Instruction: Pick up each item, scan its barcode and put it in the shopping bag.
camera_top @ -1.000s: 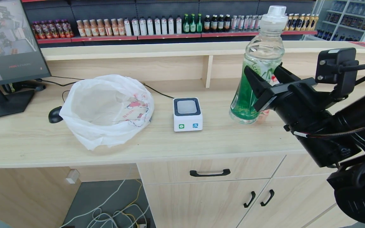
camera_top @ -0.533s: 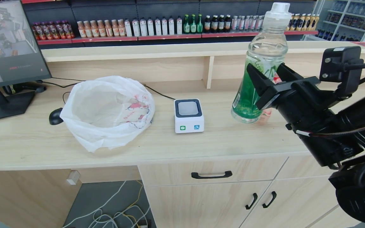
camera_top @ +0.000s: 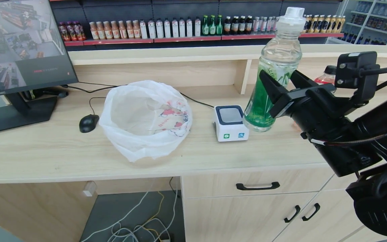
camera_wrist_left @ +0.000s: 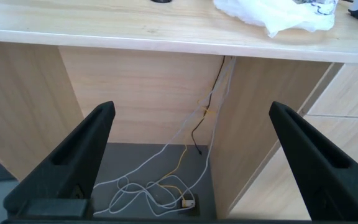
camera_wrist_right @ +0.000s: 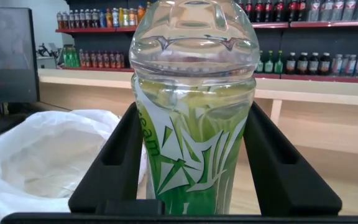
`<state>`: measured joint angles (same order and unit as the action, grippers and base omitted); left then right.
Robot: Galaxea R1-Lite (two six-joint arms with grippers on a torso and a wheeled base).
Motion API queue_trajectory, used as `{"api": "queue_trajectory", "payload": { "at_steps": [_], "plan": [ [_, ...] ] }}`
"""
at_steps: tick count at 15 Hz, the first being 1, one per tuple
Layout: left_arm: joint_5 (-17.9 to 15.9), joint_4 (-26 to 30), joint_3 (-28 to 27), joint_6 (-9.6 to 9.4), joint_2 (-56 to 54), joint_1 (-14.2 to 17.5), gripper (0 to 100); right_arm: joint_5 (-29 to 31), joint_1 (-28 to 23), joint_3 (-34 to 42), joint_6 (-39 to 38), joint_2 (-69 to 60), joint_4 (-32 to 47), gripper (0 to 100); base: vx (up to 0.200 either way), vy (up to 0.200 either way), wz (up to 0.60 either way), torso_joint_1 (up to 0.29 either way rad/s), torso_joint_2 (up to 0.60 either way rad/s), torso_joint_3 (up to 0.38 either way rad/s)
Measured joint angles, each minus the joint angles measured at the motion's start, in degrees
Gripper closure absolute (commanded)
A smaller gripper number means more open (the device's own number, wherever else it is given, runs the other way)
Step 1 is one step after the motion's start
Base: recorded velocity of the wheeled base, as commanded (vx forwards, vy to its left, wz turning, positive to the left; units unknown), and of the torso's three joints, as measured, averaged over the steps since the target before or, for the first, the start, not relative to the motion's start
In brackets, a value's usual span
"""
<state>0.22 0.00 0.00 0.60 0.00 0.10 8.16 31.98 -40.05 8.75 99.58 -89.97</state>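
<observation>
right gripper (camera_top: 278, 76) jaws pinch clear green-label plastic bottle (camera_top: 274, 50), now just beside white box scanner (camera_top: 229, 122), earlier well apart; scan next. left gripper (camera_wrist_left: 191, 111) jaws spread.

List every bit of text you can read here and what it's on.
Bottle label: white lettering wraps out of sight; no whole word reads.
Shopping bag: red print, crumpled, unreadable.
Monitor: small red line, too small.
Scanner: two icons, no words.
Shelf bottles: labels too small.

Shopping bag (camera_top: 136, 148) left of scanner (camera_top: 229, 122); bottle (camera_top: 275, 67) just right, above counter (camera_top: 45, 154).
</observation>
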Motion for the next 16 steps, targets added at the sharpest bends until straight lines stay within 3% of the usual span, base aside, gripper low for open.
{"api": "queue_trajectory", "payload": {
  "at_steps": [4, 16],
  "plan": [
    [0.02, 0.0, 0.0, 0.0, 0.0, -0.05, 0, 0.02, -0.3, 0.41, -1.91, 0.09, 0.05, 100, 0.0, 0.2, 0.0, 0.002, 0.0, 0.0],
    [0.02, 0.0, 0.0, -0.09, 0.0, 0.0, 0, -0.94, -1.3, 0.68, 0.52, 0.72, 0.05, 100, 0.0, 0.0, 0.0, 0.0, 0.0, 0.0]
  ]
}}
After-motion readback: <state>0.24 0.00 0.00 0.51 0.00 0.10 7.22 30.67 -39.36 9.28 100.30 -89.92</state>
